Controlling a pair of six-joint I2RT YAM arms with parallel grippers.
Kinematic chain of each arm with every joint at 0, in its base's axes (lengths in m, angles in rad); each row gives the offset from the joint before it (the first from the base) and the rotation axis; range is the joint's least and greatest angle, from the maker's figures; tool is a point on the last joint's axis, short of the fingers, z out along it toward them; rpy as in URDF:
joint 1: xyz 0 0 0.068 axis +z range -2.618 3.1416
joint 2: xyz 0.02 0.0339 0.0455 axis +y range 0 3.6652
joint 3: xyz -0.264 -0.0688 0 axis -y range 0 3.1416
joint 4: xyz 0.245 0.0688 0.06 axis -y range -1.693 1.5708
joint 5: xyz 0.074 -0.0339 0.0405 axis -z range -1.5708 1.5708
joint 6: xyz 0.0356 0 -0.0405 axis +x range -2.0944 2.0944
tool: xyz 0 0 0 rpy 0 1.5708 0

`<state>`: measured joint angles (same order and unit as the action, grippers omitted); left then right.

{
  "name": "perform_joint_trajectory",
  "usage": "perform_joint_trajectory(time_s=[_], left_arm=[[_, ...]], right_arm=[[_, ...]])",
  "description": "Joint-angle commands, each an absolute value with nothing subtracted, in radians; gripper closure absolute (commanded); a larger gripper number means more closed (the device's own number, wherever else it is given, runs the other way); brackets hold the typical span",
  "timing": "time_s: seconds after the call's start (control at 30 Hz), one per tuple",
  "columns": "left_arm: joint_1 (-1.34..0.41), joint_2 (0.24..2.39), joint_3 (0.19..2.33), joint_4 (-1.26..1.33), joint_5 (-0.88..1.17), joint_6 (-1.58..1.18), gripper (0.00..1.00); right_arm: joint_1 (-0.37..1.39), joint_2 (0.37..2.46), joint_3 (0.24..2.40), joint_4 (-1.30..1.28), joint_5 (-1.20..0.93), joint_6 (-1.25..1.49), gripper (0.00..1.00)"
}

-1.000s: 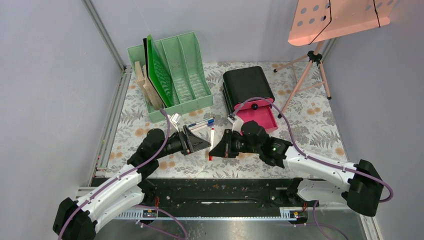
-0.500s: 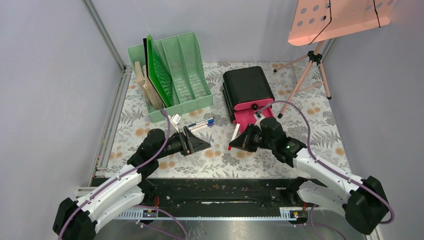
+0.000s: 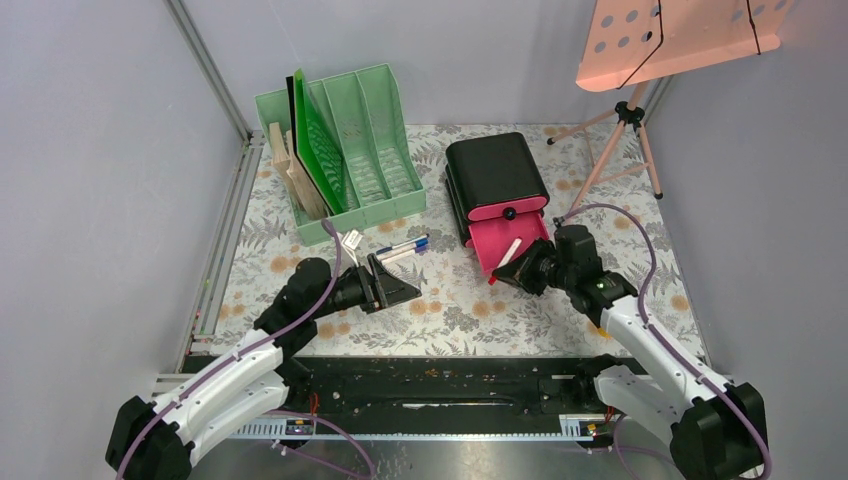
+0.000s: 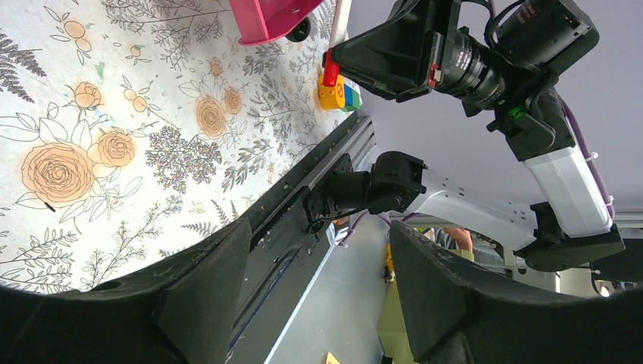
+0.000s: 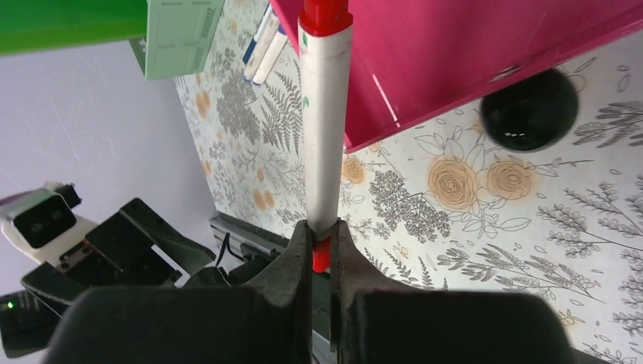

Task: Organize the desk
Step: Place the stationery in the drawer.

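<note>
**Marker poised over the open pink drawer**

My right gripper point(image 5: 322, 243) pinches a white marker point(image 5: 324, 121) by its red end, and the barrel slants across the front wall of the pink drawer point(image 3: 535, 232) on the fern-printed desk point(image 3: 450, 305). I judge it best to carry it further over the drawer floor, lower it nearly flat, then let go, so it cannot tip out. My left gripper point(image 3: 398, 280) rests wide and empty near the pens point(image 3: 403, 248)

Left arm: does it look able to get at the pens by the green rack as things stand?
Likely yes. The left arm, jaws open and empty, sits right beside the pens with only bare desk between. The right arm is away at the pink drawer, holding a marker.
</note>
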<state>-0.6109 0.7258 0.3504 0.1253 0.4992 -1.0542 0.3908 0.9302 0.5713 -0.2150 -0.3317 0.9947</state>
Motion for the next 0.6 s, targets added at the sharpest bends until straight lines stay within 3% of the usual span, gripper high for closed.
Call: perform_joint_trajectory(time_s=[0.0,0.2,0.33,0.47,0.57], left_arm=[[-0.610,0.706,0.342,0.159,0.472,-1.040,0.32],[-0.609,0.703,0.341,0.151,0.469,-1.035,0.31],[-0.609,0.700,0.344,0.129,0.462,-1.022,0.29],[-0.610,0.701,0.370,0.057,0.445,-0.979,0.27],[-0.609,0.707,0.409,-0.031,0.421,-0.915,0.26]], right_arm=[[0.329,0.940,0.653,-0.273,-0.344,0.961,1.00],[0.248,1.035,0.711,-0.276,-0.389,0.945,1.00],[0.215,1.109,0.751,-0.273,-0.419,0.929,0.89],[0.204,1.145,0.777,-0.274,-0.419,0.912,0.54],[0.201,1.132,0.791,-0.280,-0.406,0.901,0.37]])
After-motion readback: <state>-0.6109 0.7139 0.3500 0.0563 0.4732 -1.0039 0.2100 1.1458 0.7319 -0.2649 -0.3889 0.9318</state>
